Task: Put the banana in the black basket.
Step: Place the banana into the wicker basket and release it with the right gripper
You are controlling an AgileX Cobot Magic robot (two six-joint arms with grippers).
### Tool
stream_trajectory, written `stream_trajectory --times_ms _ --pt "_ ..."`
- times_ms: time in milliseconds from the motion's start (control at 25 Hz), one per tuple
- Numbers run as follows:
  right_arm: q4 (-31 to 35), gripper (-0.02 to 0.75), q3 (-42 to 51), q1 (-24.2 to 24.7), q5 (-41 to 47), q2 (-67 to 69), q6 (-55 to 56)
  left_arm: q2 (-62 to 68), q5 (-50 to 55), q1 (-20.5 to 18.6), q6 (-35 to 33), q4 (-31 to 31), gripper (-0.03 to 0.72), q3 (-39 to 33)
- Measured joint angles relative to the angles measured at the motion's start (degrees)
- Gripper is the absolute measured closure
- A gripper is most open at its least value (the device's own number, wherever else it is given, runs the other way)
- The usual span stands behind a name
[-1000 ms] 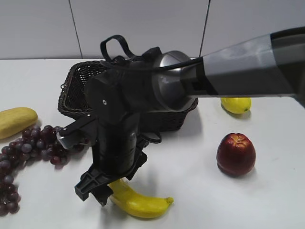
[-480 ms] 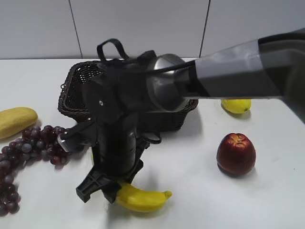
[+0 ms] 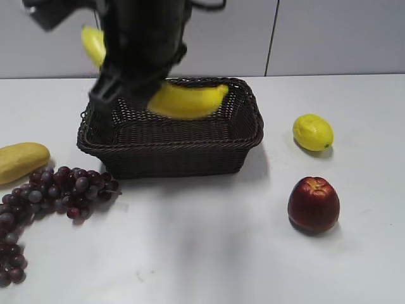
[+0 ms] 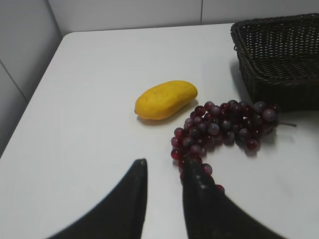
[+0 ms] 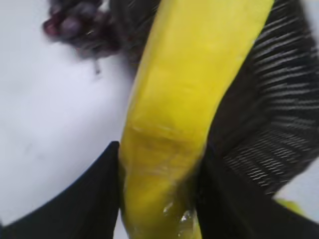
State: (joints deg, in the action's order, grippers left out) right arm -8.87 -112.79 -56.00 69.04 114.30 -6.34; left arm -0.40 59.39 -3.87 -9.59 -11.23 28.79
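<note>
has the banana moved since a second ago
Yes. The banana, clamped in the right pincer, has gone from the table in front of the black basket up and back to above its interior.

Banana [image 3: 187, 100]: smooth, glossy, plastic-looking yellow skin; black basket [image 3: 171, 149]: dark woven wicker, rough, matt; table [image 3: 253, 253]: smooth white surface; right gripper [image 5: 162, 186]: matt black fingers.

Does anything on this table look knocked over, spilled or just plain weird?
Nothing is spilled or damaged. The only unusual sight is the banana, gripped in the right hand above the basket instead of lying down.
</note>
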Motion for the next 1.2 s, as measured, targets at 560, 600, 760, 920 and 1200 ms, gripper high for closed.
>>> stream_trajectory --times_ms 560,600,760,920,1200 --pt "-5.8 0.423 -7.4 8.0 -15.6 8.2 -29.0 0.0 0.0 0.0 0.0 0.0 0.451 0.0" --pt "-6.6 0.423 -7.4 8.1 -16.7 9.1 -29.2 0.0 0.0 0.0 0.0 0.0 0.451 0.0" --pt "-8.8 0.423 -7.4 8.2 -19.1 14.2 -29.2 0.0 0.0 0.0 0.0 0.0 0.451 0.0" --pt "-8.9 0.423 -7.4 8.2 -19.1 18.9 -25.0 0.0 0.0 0.0 0.0 0.0 0.451 0.0" --pt "-7.3 0.244 -7.4 8.2 -18.8 20.8 -18.9 0.0 0.0 0.0 0.0 0.0 0.451 0.0"
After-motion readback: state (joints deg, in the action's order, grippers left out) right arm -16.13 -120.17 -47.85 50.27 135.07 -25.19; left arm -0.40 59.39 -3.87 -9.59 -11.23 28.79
